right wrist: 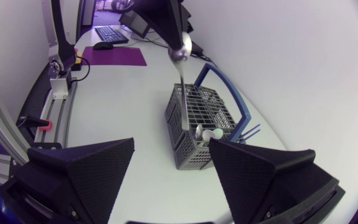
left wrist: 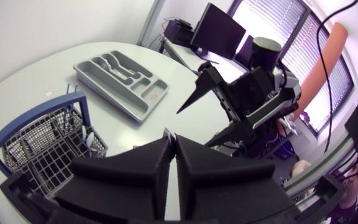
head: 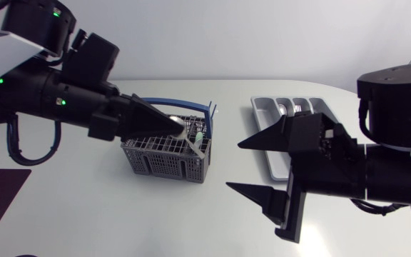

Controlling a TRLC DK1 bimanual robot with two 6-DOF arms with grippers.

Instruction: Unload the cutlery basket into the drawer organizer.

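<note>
Head view: left gripper (head: 180,128) clamped on spoon (head: 191,140) above basket (head: 159,163). Right gripper (head: 232,165) spread wide, empty, beside basket. Organizer (head: 255,114) to the right of basket.
Left wrist view: fingers pressed together over basket.
Right wrist view: spoon bowl pinched, handle hanging above basket.

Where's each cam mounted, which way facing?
Head view: fixed overhead, looking down; left arm and right arm show, left gripper over the cutlery basket, right gripper near the drawer organizer.
Left wrist view: on left arm, facing drawer organizer and right arm; own gripper shut.
Right wrist view: on right arm, facing cutlery basket; own gripper open, left gripper holding a spoon.
All three share the cutlery basket.
</note>
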